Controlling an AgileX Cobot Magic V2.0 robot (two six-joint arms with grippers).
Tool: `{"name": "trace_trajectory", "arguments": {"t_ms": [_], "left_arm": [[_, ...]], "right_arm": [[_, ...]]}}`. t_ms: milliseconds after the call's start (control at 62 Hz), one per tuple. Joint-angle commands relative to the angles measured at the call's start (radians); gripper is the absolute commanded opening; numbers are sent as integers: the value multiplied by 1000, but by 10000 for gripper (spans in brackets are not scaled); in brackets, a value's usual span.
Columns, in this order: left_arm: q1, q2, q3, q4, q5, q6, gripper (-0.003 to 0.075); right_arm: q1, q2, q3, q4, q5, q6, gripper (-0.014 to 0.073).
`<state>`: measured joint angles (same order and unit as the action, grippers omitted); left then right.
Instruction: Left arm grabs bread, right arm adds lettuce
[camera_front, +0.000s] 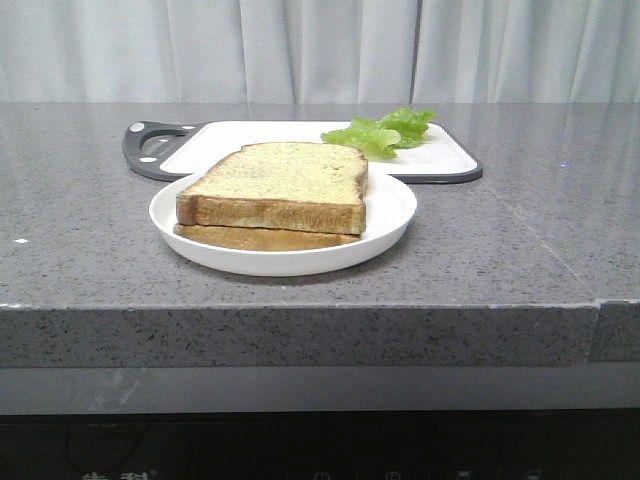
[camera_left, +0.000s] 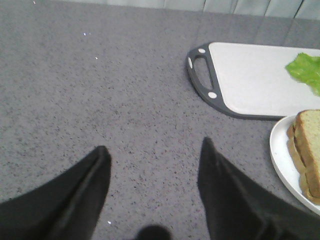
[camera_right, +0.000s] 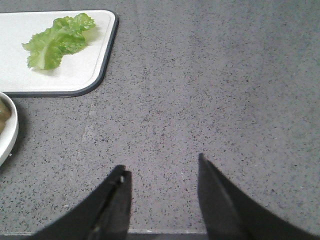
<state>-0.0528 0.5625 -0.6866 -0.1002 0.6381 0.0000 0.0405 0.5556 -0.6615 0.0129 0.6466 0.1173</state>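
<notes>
The thick bread slice (camera_front: 285, 180) lies on top of a thinner slice (camera_front: 260, 237) on a white plate (camera_front: 395, 215); the stack also shows in the left wrist view (camera_left: 307, 150). The green lettuce leaf (camera_front: 380, 130) lies on the white cutting board (camera_front: 440, 160), and also shows in the right wrist view (camera_right: 57, 39). My left gripper (camera_left: 155, 152) is open and empty over bare counter, left of the plate. My right gripper (camera_right: 162, 165) is open and empty over bare counter, right of the board. Neither arm shows in the front view.
The cutting board has a dark rim and a handle (camera_left: 200, 72) at its left end. The grey speckled counter (camera_front: 520, 260) ends in a front edge near the camera. A pale curtain hangs behind.
</notes>
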Motion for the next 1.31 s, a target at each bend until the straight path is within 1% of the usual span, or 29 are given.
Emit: {"name": "trace_trajectory", "arguments": {"t_ms": [0,129,194,306,516,645,855,1145,1290], "left_arm": [[-16,67,-60,-99,-14,80,492],[-61,191,-128,-256,84,184,492],[-97,256,-164,-305,127,201,492],[-160,379,-233,-338,185,213,492],[-276,609,-361,-392,205,213,492],[-315,754,-452,-435,220,213,492],[-322,944,-575,-505,263,214,492],[-324,1084,-681,-557,294,215,488],[-324,1107,-703,-587,301,217,421]], "right_arm": [[-2,10,-25,-13,-65,-4,463],[-2,10,-25,-13,-65,-4,451],[-2,10,-25,-13,-65,-4,448],[-2,10,-25,-13,-65,-4,448],[-2,10,-25,-13,-65,-4,448],[-2,10,-25,-13,-65,-4,448],[-2,10,-25,-13,-65,-4,448],[-2,10,-25,-13,-65,-4,448],[-2,10,-25,-13,-65,-4,448]]}}
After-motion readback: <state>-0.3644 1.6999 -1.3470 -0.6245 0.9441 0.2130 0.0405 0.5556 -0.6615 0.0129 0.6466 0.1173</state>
